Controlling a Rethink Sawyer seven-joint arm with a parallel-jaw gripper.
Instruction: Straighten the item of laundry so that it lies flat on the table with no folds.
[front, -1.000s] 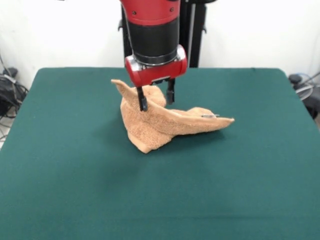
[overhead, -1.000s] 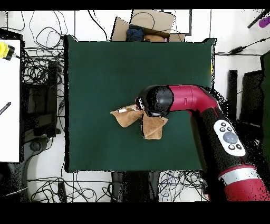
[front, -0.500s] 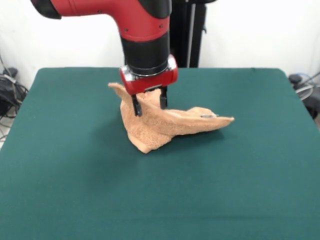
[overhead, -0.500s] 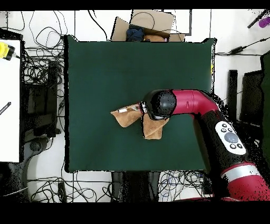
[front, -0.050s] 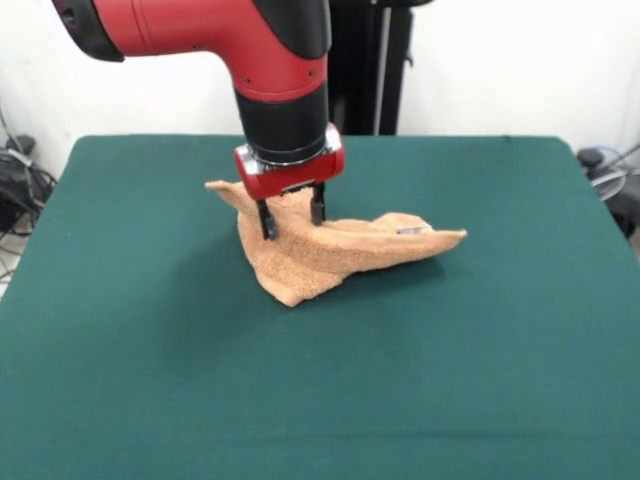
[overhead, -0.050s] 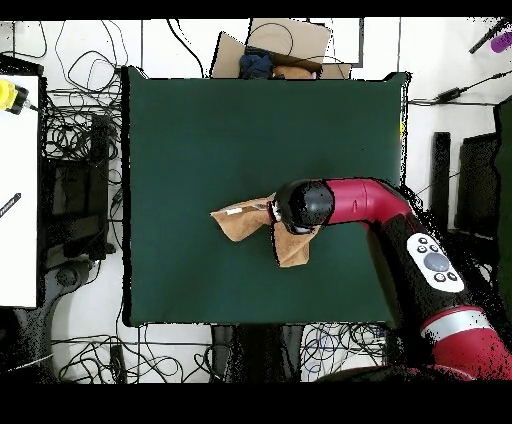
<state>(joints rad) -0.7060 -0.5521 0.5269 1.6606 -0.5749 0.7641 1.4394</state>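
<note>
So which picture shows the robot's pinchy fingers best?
The front view: the gripper shows both black fingers pressed into the crumpled orange-tan terry towel. In the overhead view the red arm hides them.

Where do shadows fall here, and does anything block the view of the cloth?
Front view: a soft shadow darkens the table left of the towel. Overhead view: the arm hides the towel's middle, and no clear shadow shows.

Towel: small orange-tan terry-cloth towel (front, -0.050s: 320, 255) (overhead, -0.050s: 240, 222), crumpled and folded, one corner raised, another reaching sideways.
Position: near the centre of the large dark green cloth-covered table (front, -0.050s: 150, 380) (overhead, -0.050s: 200, 130).
</note>
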